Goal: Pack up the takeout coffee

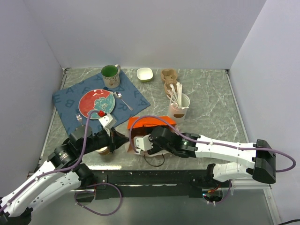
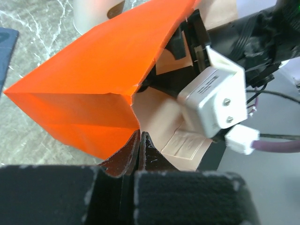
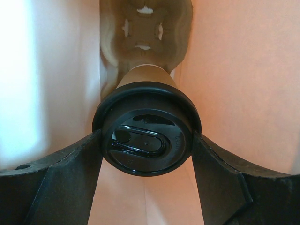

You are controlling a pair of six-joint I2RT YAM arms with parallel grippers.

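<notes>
Grey-veined marble tabletop (image 1: 211, 93) between plain white walls carries the scene. Standing upright at the centre of the overhead view is a bright orange paper bag (image 1: 152, 123) with a kraft-brown lining.

Your takeout coffee (image 3: 146, 136), a small brown paper cup with a round black plastic lid, is inside that bag. The right wrist view shows it lid-first in the middle of the frame, with bag lining on both sides. The right gripper (image 3: 147, 138) is clamped on it, its black fingers (image 3: 65, 178) pressing the lid's rim from left and right. The left gripper (image 2: 139, 146) sits at the bottom centre of its own view, fingers pinched together on the bag's lip and holding the mouth open.

Treat the cup as light if empty, heavier and sloshy if filled; you cannot tell which from here. Its paper walls are soft and will dent under a hard squeeze. The lid rim is the stiffest band, but it is smooth plastic, and I judge it could slip or pop off the cup if it bears the load. A hold just beneath the rim, on the upper wall, looks safer to me. The bag is thin and floppy, so expect it to sag once let go.

A lidless tan paper cup (image 1: 104, 151) stands at lower left of the overhead view, just beside the left gripper; leave it.
</notes>
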